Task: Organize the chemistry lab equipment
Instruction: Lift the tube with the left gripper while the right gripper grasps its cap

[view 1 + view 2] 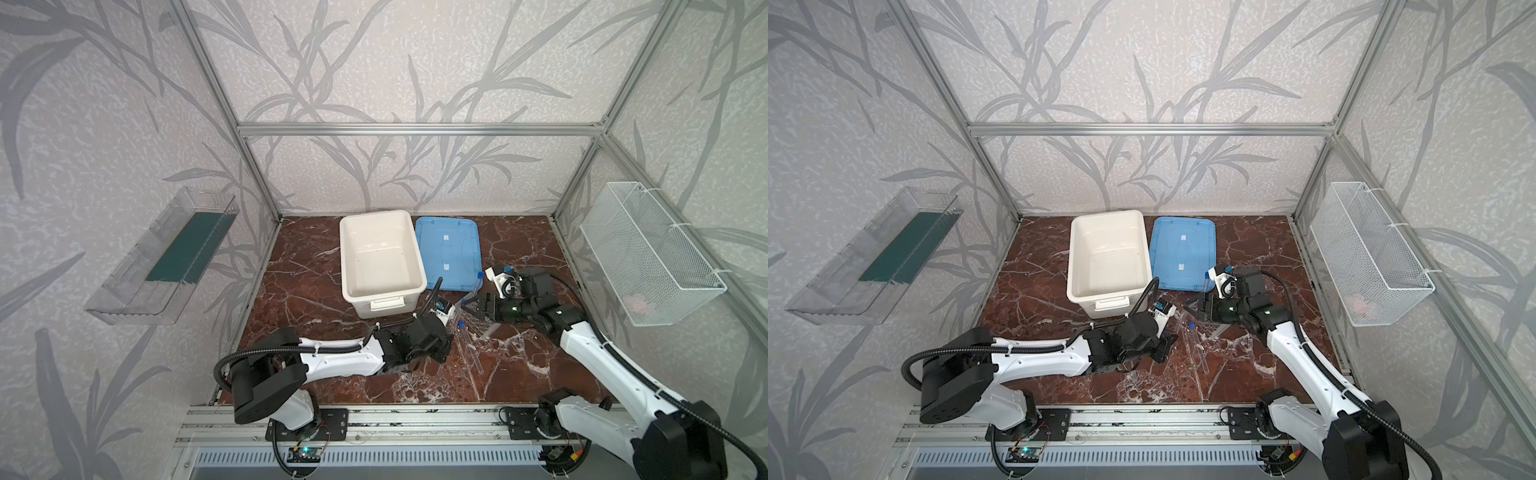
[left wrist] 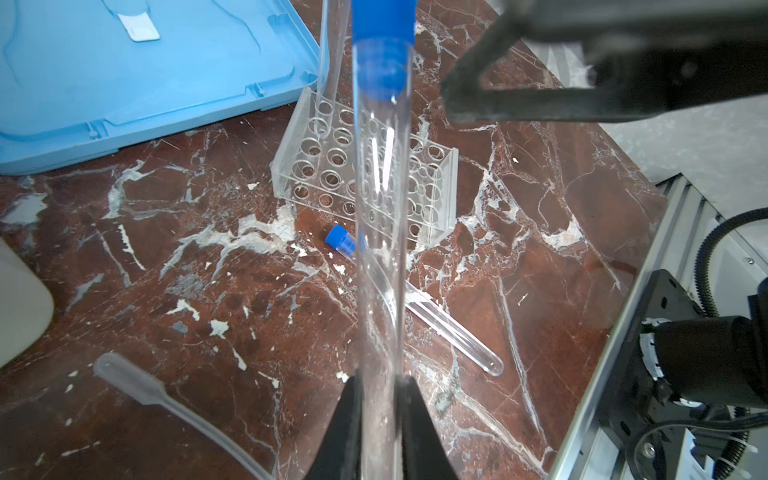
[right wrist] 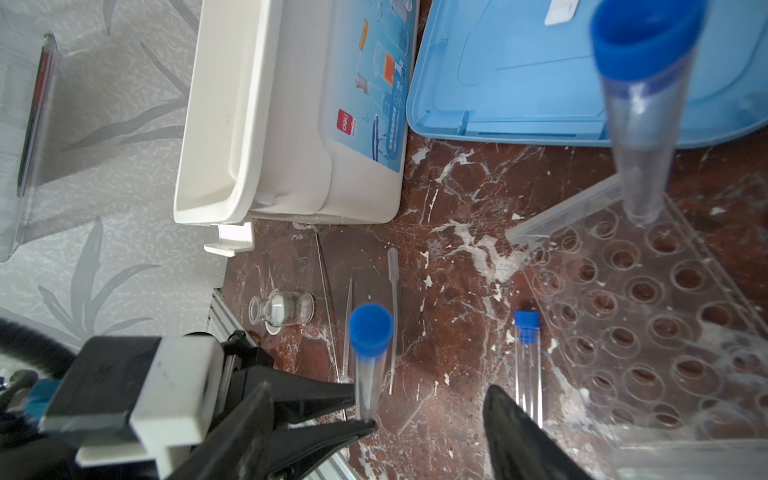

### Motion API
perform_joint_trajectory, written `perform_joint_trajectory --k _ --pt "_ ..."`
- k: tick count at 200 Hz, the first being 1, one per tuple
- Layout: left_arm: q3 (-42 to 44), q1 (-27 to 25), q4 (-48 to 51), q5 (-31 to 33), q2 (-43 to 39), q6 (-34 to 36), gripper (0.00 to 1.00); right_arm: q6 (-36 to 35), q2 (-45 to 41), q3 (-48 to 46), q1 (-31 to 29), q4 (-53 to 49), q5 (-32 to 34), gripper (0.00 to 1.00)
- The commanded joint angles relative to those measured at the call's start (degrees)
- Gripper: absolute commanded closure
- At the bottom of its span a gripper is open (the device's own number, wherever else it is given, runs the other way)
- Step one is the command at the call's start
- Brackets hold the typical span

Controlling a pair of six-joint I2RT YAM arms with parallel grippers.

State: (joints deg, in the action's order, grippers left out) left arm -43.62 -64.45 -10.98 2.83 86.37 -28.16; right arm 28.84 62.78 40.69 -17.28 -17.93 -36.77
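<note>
Red-brown marble table (image 1: pixel 307 286). Left fingers (image 2: pixel 419 432) clamp long clear blue-capped tube (image 2: pixel 380 249) at 9 o'clock of clear perforated rack (image 2: pixel 432 183). Right fingers (image 3: pixel 519 440) spread, empty. Second tube (image 3: pixel 640 145) upright in rack; third tube (image 3: pixel 528 374) lying at 6 o'clock.

Blue-capped tube (image 1: pixel 1206 286) upright, blue lid (image 1: pixel 1183 249) near

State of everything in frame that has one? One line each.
Left gripper: shut on a capped tube.
Right gripper: open, holding nothing.
Second tube: capped, standing upright in the rack.
Third tube: capped, lying flat.
Tub: lid off.
Lid: lying flat beside the tub.
Jar: standing upright.
Dropper: lying flat.
</note>
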Motion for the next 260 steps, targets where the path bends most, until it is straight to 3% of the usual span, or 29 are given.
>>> perform_joint_trajectory --k 1,38,74,107,260 --pt "0.36 -0.24 -3.52 0.53 -1.64 -0.1 0.84 -0.01 2.82 3.01 -1.23 4.67 -1.52 0.29" --pt "-0.23 -0.5 -4.3 0.62 -1.25 -0.53 0.84 -1.85 5.11 4.66 -4.55 5.64 0.24 0.43" --pt "-0.57 -0.42 -4.56 0.7 -0.64 -0.61 0.84 -1.97 5.07 4.6 -4.61 4.8 2.49 0.6" --pt "-1.02 -0.47 -4.23 0.68 -0.28 -0.56 0.84 -1.24 4.5 3.9 -4.56 4.6 2.65 0.69" --pt "-1.45 -0.51 -4.81 0.85 0.5 -0.88 0.82 -0.85 2.39 2.46 -4.52 4.77 4.69 0.83"
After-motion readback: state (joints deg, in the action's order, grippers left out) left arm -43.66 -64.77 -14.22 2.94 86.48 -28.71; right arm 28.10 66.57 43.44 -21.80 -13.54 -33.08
